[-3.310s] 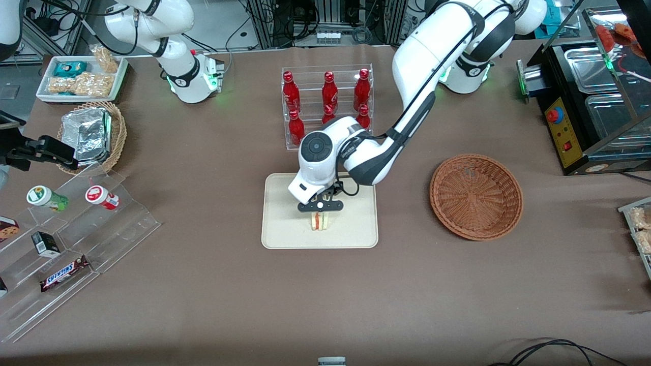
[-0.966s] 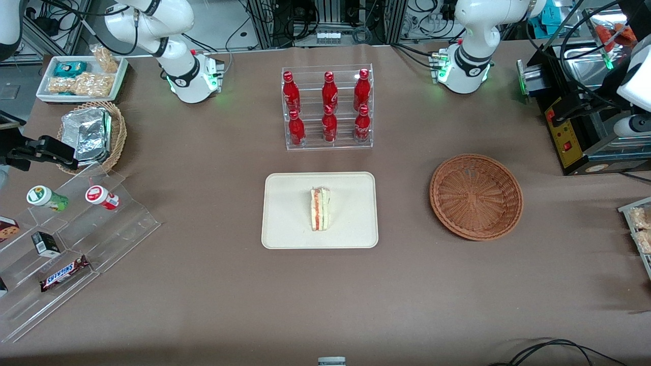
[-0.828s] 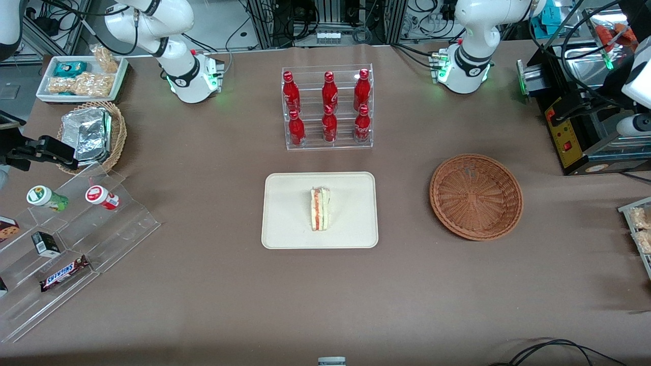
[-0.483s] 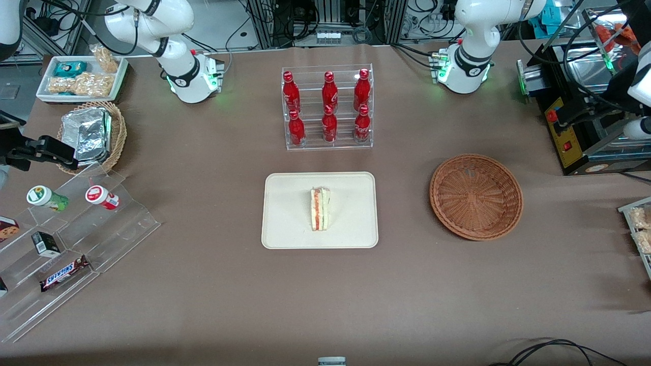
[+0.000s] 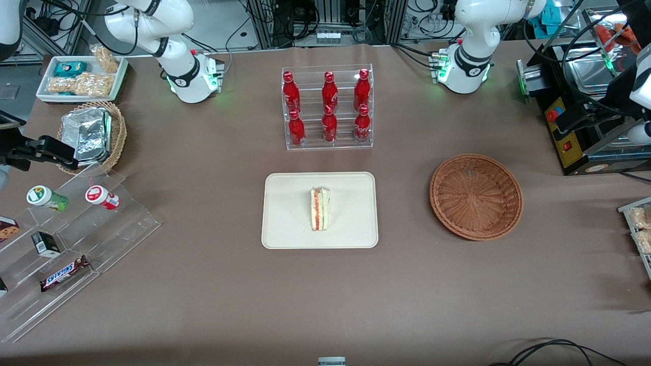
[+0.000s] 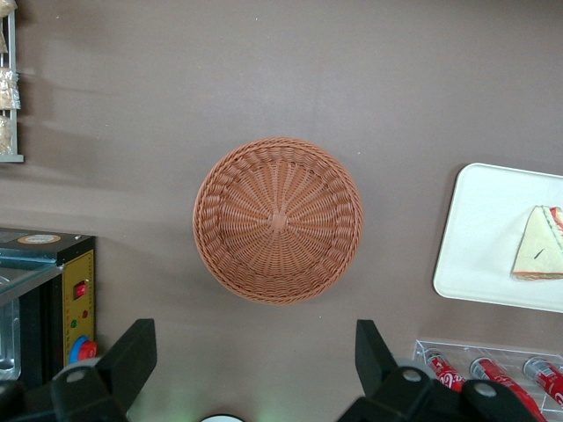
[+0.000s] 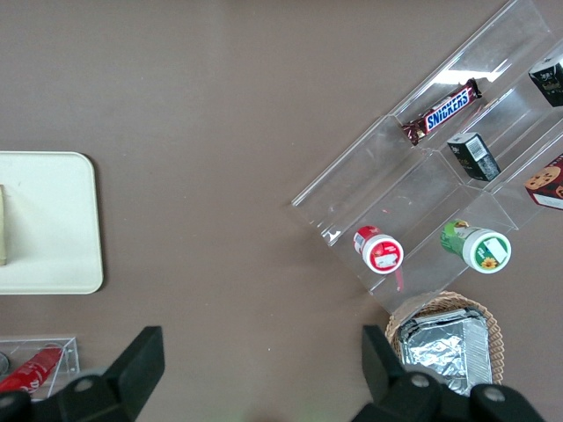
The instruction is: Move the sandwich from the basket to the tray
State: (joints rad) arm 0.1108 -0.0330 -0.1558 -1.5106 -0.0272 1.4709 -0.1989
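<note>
- Looking from the front: the sandwich (image 5: 320, 209) lies on the tray (image 5: 285, 218), near its middle, with its red-orange and green layers showing along one cut face. The basket (image 5: 476, 196) sits on the brown table (image 5: 213, 295) toward the working arm's end, well apart from the tray and with nothing in it. A clear rack of red bottles (image 5: 328, 108) stands farther from the camera than the tray. The gripper (image 5: 577, 116) shows only as a dark shape at the working arm's end of the table, raised in front of a black appliance (image 5: 564, 140); it is well apart from the sandwich, with the basket between them, and its opening is not readable here.
- Looking from the left wrist: the gripper (image 6: 255, 365) hangs high above the table with its two dark fingers (image 6: 132, 356) spread wide and nothing between them. The basket (image 6: 278, 220) lies directly below, its woven floor bare. The tray (image 6: 488, 237) sits off to the side, apart from the basket, and the sandwich (image 6: 538, 255) rests on it, far from the fingers. Red bottles (image 6: 493, 374) lie just beside the tray.
- Looking from the right wrist: one end of the tray (image 7: 44, 224) shows, with a thin edge of the sandwich (image 7: 3, 224) on it.
</note>
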